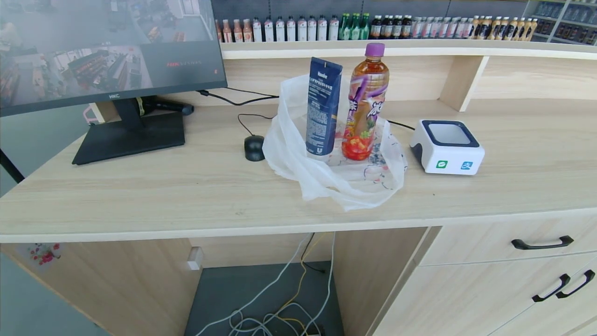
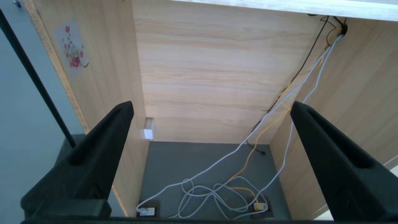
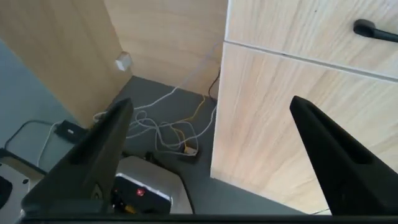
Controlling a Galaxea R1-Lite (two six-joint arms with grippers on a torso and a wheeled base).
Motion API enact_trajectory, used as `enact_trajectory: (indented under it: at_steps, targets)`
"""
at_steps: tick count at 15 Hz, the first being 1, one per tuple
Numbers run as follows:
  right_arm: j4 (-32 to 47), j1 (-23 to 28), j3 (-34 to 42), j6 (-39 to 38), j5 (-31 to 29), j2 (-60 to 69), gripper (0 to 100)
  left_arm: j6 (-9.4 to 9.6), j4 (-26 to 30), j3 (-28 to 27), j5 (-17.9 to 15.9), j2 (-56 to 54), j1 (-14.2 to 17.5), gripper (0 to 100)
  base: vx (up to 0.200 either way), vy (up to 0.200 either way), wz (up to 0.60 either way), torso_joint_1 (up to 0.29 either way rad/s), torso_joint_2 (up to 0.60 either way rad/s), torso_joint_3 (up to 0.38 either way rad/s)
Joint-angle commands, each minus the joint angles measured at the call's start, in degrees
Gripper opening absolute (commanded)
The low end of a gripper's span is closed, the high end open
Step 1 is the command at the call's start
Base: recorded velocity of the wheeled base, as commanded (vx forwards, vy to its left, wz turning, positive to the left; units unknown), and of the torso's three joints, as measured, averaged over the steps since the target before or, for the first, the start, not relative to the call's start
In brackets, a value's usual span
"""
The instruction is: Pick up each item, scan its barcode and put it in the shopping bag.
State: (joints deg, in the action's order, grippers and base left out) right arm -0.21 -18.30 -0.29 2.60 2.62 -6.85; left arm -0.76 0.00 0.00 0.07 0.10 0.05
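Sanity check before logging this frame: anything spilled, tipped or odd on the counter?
Nothing spilled or damaged. The blue tube and the drink bottle stand upright in the shopping bag, which lies slumped low around their bases. The scanner sits beside it. Only untidy bit: loose cables tangled under the counter.

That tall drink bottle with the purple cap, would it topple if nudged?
Probably: the bottle is tall and narrow, standing on the crumpled shopping bag. It looks full, so likely heavy; its smooth sides may slip.

head: high, looking down onto counter point(image 1: 140, 196) | wrists: low, near, facing under-counter recess point(image 2: 205, 81) | shared by all: floor cables point(image 1: 280, 317)
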Motion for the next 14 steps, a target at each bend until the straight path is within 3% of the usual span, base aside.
enact_trajectory:
  at_steps: [1,4,7,11,14]
  targets:
    - [0.03,6.17,0.29,-0.14,0.02,-0.09,100,-0.04,0.0,0.0,0.01,-0.01,0.04,100,0.0,0.0,0.0,0.0,0.0,0.0]
    - [0.03,16.89,0.29,0.04,0.02,-5.81,100,-0.04,0.0,0.0,0.01,0.08,0.04,100,0.0,0.0,0.0,0.0,0.0,0.0]
    - [0.12,15.05,0.29,0.3,0.02,2.19,100,-0.04,0.0,0.0,0.01,-0.01,-0.05,100,0.0,0.0,0.0,0.0,0.0,0.0]
    - [-0.06,15.05,0.29,2.68,-0.25,2.02,100,-0.12,0.0,0.0,0.01,-0.01,0.04,100,0.0,0.0,0.0,0.0,0.0,0.0]
    - [-0.06,20.93,0.29,2.41,-1.04,2.37,100,-0.12,0.0,0.0,0.01,0.08,0.04,100,0.0,0.0,0.0,0.0,0.0,0.0]
